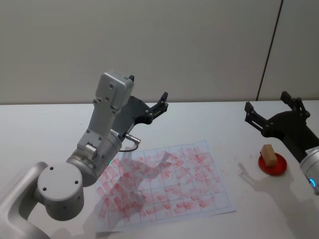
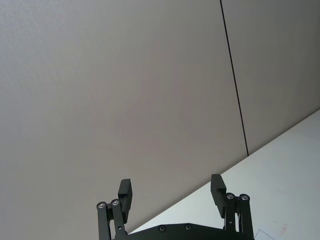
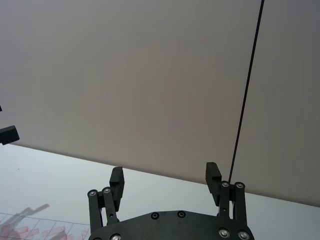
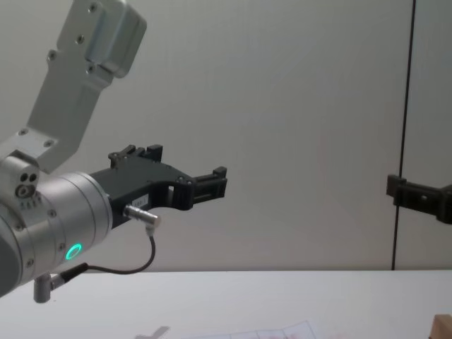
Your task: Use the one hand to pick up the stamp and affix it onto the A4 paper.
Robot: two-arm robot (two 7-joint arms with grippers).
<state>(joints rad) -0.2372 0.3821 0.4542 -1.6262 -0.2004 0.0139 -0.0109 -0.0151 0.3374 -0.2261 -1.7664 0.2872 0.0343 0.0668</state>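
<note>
Left gripper (image 1: 148, 88), fingers apart, raised near the A4 paper (image 1: 169, 185); right gripper (image 1: 266, 102), also spread, near the stamp (image 1: 269, 155), seemingly atop a red pad (image 1: 279, 168).

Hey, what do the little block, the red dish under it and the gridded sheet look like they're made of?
The stamp looks like bare wood: pale tan, matte, square-cut. The red dish may be plastic or an ink pad; its flat even red leaves that open. The A4 paper is thin white paper, with a printed grid and pink-red ink marks.
</note>
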